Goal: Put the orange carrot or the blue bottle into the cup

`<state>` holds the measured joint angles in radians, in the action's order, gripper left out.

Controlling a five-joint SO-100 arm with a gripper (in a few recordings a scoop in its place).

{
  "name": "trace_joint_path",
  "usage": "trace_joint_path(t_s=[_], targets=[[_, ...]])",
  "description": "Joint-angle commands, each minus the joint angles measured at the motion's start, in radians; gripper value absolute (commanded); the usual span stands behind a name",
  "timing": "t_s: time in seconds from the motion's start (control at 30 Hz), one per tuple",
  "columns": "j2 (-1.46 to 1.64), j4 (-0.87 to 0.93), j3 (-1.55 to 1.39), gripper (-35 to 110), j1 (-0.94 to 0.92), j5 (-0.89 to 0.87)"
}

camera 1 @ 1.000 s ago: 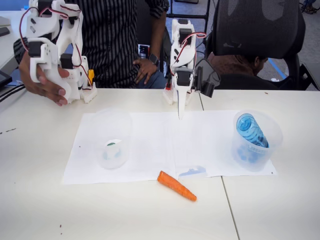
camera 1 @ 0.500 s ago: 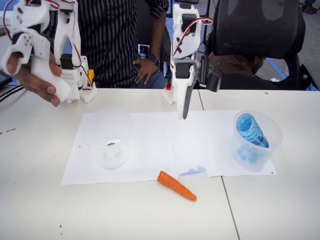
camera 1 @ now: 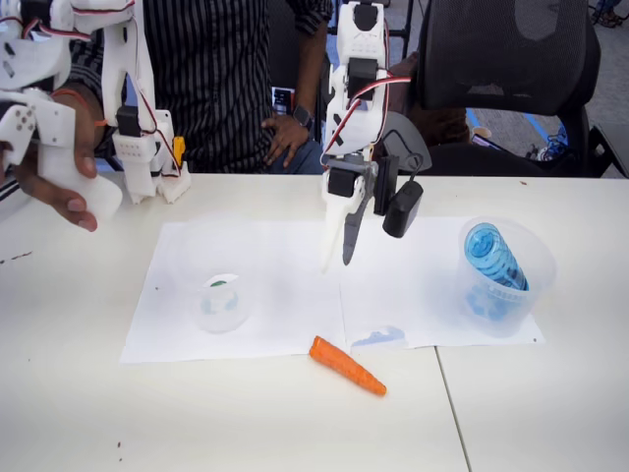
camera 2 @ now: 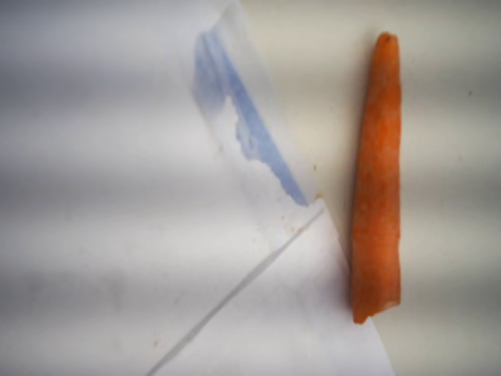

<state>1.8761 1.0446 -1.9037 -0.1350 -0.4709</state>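
Lying on the bare desk (camera 1: pixel 511 413) just past the front edge of the white paper sheets (camera 1: pixel 285 246), the orange carrot (camera 1: pixel 347 366) sat below the hand (camera 1: pixel 335 264) in the fixed view, a little to its right and apart from it. In the wrist view the carrot (camera 2: pixel 376 180) ran top to bottom beside the paper's edge, its blunt end just touching the sheet, with a blue smear (camera 2: pixel 235 117) on the paper to its left. The hand hung above the paper with its two fingers pointing down and a narrow gap between them, holding nothing. Open paper lay between the fingertips and the carrot. Left of the hand stood the cup (camera 1: pixel 216 280), upright on the paper, its green mark showing at the bottom, well apart from the hand. Right of the hand a second clear cup (camera 1: pixel 503 275) stood near the paper's right edge and held the blue bottle (camera 1: pixel 489 258), which leaned inside it. Bare desk stretched in front of the carrot.
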Motion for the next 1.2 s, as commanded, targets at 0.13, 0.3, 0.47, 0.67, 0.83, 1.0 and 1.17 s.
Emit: trace_joint_path(t_s=[0.13, 0.3, 0.47, 0.67, 0.83, 1.0, 1.17], targets=[[-0.178, 0.163, 0.357, 46, -0.025, 0.025], [-0.285, 0.222, 0.529, 46, -0.035, 0.031], [-0.373, 0.253, 0.632, 46, -0.026, 0.034], [-0.494, 0.259, 0.695, 46, -0.023, 0.029], [-0.566, 0.252, 0.739, 46, -0.023, 0.034], [-0.614, 0.252, 0.795, 46, -0.023, 0.038], [-0.686, 0.261, 0.857, 46, -0.026, 0.040]])
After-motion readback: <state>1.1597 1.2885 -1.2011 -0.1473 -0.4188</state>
